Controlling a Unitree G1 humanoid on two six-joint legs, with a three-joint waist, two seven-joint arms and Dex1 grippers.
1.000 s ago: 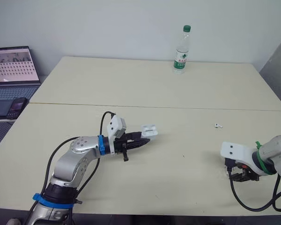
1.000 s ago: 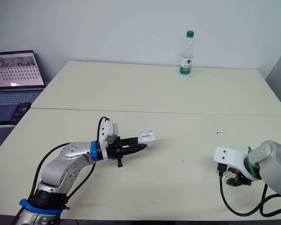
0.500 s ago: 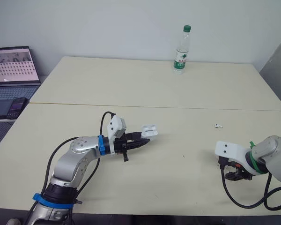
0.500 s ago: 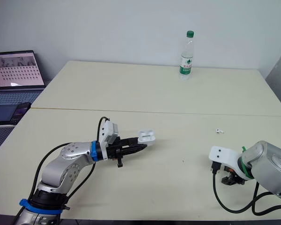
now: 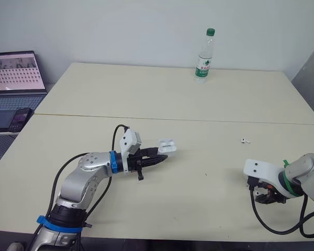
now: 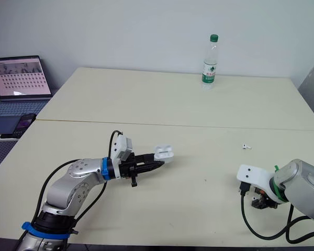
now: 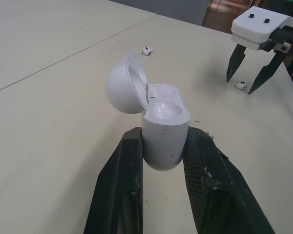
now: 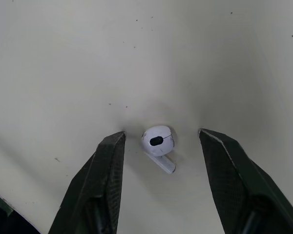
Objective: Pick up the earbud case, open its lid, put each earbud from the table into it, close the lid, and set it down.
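earbud point(image 8: 157, 140) between the parted right jaws

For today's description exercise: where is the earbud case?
In the left wrist view, the earbud case, lid open, is clamped in the left gripper over the table, near the centre.

The earbud case point(image 7: 162, 117) and earbud point(image 8: 158, 141) are glossy white plastic; the fingers point(image 7: 118, 195) of the left gripper point(image 7: 164, 135) look matt, grainy black; the table point(image 8: 63, 58) is smooth, matt cream.
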